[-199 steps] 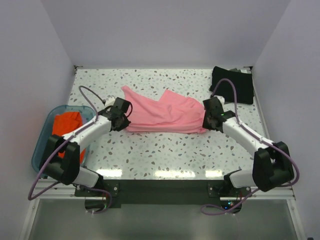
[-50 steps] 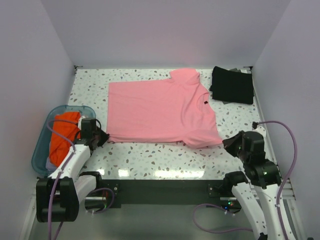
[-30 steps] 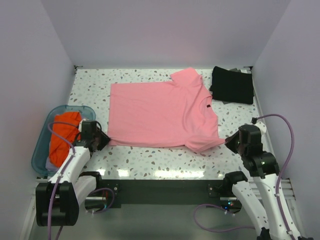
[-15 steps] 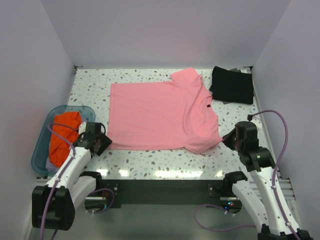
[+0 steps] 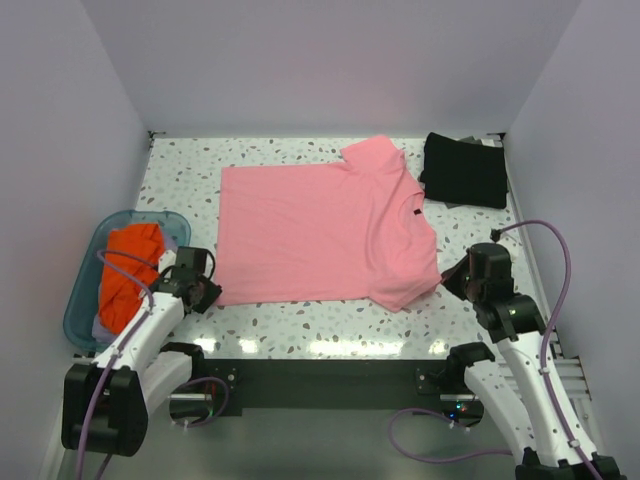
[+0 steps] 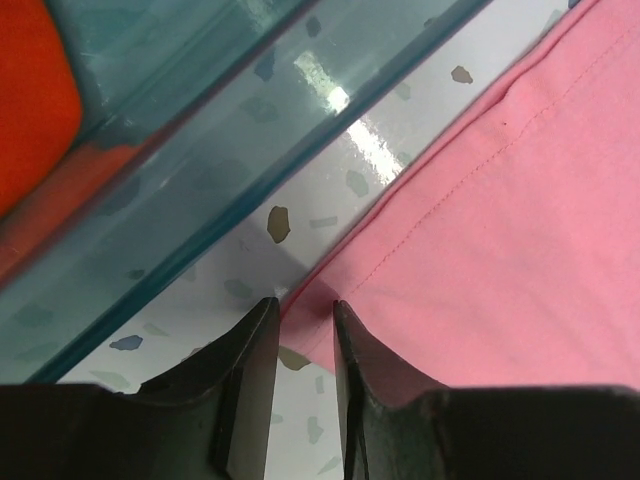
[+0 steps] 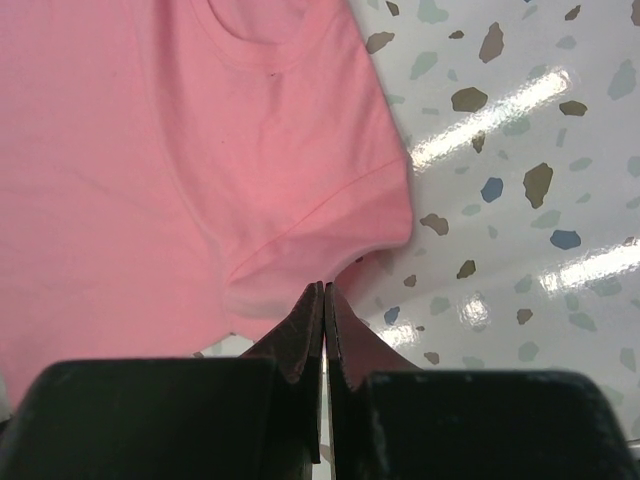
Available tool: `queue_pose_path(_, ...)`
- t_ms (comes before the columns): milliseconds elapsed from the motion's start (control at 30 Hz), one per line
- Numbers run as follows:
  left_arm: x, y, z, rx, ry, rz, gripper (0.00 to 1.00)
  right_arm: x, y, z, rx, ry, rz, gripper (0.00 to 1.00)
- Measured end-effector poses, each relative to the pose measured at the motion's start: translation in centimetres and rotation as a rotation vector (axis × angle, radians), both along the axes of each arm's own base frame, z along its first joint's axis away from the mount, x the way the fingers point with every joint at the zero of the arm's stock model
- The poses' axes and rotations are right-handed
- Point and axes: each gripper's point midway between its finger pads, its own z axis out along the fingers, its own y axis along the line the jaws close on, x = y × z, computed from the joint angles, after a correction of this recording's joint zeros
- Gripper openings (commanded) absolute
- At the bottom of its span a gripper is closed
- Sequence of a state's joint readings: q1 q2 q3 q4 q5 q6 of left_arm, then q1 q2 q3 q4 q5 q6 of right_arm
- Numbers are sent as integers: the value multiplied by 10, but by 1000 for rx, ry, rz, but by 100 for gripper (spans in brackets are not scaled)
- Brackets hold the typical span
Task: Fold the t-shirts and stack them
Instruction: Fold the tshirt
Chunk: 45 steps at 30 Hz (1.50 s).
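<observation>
The salmon-pink t-shirt [image 5: 320, 230] lies spread flat on the table, its dark neck label [image 5: 411, 211] to the right. The black t-shirt [image 5: 465, 170] lies folded square at the back right. My left gripper [image 5: 207, 291] is at the pink shirt's near left corner. In the left wrist view it [image 6: 300, 315] is slightly open, with the hem corner [image 6: 315, 300] lying flat between the jaws. My right gripper [image 5: 450, 279] is at the near right sleeve. In the right wrist view it [image 7: 323, 286] is shut, its tips at the sleeve's edge [image 7: 300, 250]. No cloth shows between them.
A translucent blue tub [image 5: 85, 290] holding orange cloth [image 5: 125, 265] stands on the table's left end, close to my left gripper; its wall fills the upper left of the left wrist view [image 6: 180, 150]. White walls enclose the speckled table [image 5: 320, 310] on three sides.
The bunched pink shirt now lies spread flat, and both arms have drawn back to the near edge. In the last second my left gripper slid right onto the hem corner; my right gripper neared the sleeve.
</observation>
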<state>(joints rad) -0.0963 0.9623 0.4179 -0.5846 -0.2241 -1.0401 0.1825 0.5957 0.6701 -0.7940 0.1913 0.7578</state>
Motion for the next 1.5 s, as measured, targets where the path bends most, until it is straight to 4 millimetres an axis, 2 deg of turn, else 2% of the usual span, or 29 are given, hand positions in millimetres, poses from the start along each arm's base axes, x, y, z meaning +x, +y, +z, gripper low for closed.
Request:
queue_pose_path(167, 0, -1, -3, 6, 9, -7, 29, 0, 0, -2, 0, 2, 0, 0)
queue_pose_path(267, 3, 0, -4, 13, 8, -5, 19, 0, 0, -1, 1, 1, 0, 0)
queue_pose_path(300, 5, 0, -5, 15, 5, -5, 11, 0, 0, -1, 1, 1, 0, 0)
queue_pose_path(400, 11, 0, -5, 20, -4, -5, 0, 1, 0, -1, 1, -1, 0, 0)
queue_pose_path(633, 10, 0, -3, 27, 8, -22, 0, 4, 1, -3, -8, 19, 5, 0)
queue_pose_path(767, 18, 0, 12, 35, -13, -48, 0, 14, 2, 1, -19, 27, 14, 0)
queue_pose_path(900, 40, -3, 36, 38, -78, -71, 0, 33, 5, 12, -28, 18, 23, 0)
queue_pose_path(1000, 54, -5, 43, 36, -93, -84, 0, 53, 8, 17, -37, 21, 31, 0)
queue_pose_path(1233, 75, -11, 32, 16, -37, -98, 0, 106, 17, 22, -69, 40, 60, 0)
queue_pose_path(1500, 117, -10, 27, -20, -17, -73, 0, 164, 26, 23, -106, 61, 90, 0)
